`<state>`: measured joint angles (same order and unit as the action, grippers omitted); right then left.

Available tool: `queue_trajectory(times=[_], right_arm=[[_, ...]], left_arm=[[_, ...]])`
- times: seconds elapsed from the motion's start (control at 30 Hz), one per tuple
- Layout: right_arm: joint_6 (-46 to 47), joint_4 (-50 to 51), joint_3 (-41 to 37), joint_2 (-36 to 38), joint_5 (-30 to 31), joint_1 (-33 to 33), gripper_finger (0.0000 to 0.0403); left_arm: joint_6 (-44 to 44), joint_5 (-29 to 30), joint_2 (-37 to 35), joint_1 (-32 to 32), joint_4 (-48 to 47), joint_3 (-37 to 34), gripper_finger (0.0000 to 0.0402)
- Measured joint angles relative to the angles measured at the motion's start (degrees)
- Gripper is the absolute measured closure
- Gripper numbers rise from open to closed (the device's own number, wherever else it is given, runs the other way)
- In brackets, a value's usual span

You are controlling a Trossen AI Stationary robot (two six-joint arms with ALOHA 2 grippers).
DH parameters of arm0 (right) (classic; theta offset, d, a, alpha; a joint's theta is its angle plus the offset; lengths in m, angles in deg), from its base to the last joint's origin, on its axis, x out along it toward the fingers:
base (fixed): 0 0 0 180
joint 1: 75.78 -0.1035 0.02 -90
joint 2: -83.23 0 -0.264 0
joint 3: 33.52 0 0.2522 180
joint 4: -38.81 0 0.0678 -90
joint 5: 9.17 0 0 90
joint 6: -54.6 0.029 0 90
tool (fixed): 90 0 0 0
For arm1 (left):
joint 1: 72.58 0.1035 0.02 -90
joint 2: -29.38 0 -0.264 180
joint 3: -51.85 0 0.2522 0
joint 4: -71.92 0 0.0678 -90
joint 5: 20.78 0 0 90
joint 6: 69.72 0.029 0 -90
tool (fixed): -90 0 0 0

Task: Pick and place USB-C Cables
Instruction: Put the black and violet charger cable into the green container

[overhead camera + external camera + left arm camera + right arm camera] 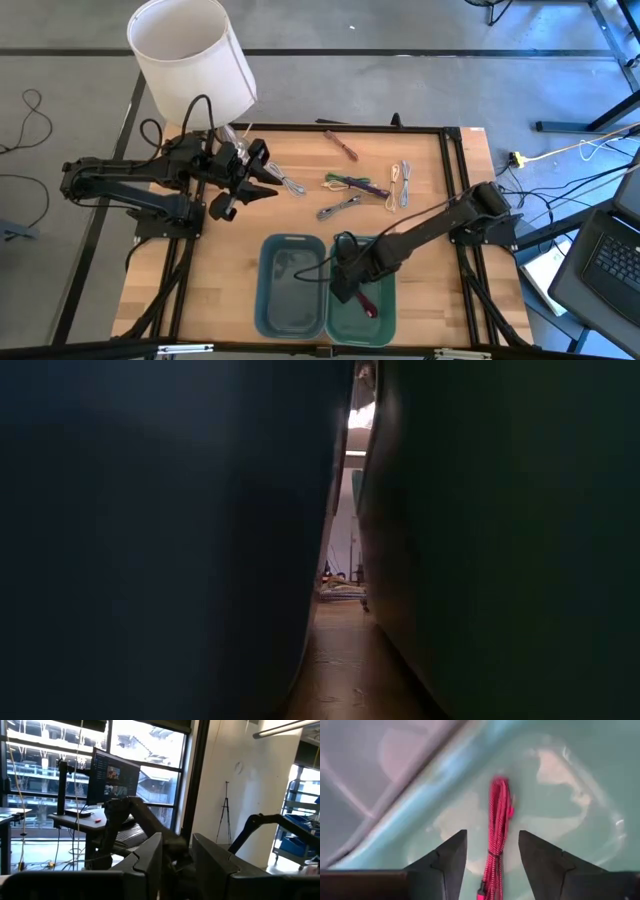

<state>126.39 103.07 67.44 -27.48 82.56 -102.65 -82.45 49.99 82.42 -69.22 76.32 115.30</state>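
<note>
My right gripper hangs open over the green tray, fingers pointing down. A red cable lies on the tray floor between the two fingers, which stand on either side of it without touching. My left gripper is mostly closed above the table's left part, fingers level and pointing toward the table's right, beside a grey cable. More cables lie on the wood: a brown one, a green and purple one, a grey one, and white and beige ones.
A blue tray sits at the near edge, right beside the green tray. A white lampshade stands off the far left corner. In the low view the trays' dark walls block nearly everything; only a narrow strip of table shows.
</note>
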Motion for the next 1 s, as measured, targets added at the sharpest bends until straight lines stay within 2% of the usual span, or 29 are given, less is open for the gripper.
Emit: queue_trajectory(times=[0.2,0.37,0.43,0.57,0.67,0.9,1.0], right_arm=[[-4.4,21.3,19.1,0.1,11.9,-1.3,0.0240],[-3.9,38.7,34.6,0.1,20.8,-3.2,0.0259],[-4.4,39.3,38.1,0.4,23.6,-3.7,0.0265],[-11.1,39.5,40.0,1.9,31.4,-4.0,0.0276],[-20.1,39.7,38.1,2.1,34.5,-2.0,0.0285],[-37.6,39.2,27.8,2.0,29.7,10.0,0.0297],[-44.6,35.1,22.3,2.0,23.1,15.5,0.0297]], left_arm=[[0.0,0.0,0.0,0.0,0.0,0.0,0.0303],[-0.2,0.0,0.0,0.0,0.0,0.0,0.0300],[-0.7,0.0,0.0,0.0,0.0,0.0,0.0301],[-1.7,0.0,0.0,0.0,-0.3,0.0,0.0304],[-2.3,0.0,0.1,0.0,-0.3,0.0,0.0304],[-3.0,-1.5,0.0,0.0,-0.3,0.0,0.0304],[-3.0,-1.9,0.0,-0.1,-0.3,0.0,0.0305]])
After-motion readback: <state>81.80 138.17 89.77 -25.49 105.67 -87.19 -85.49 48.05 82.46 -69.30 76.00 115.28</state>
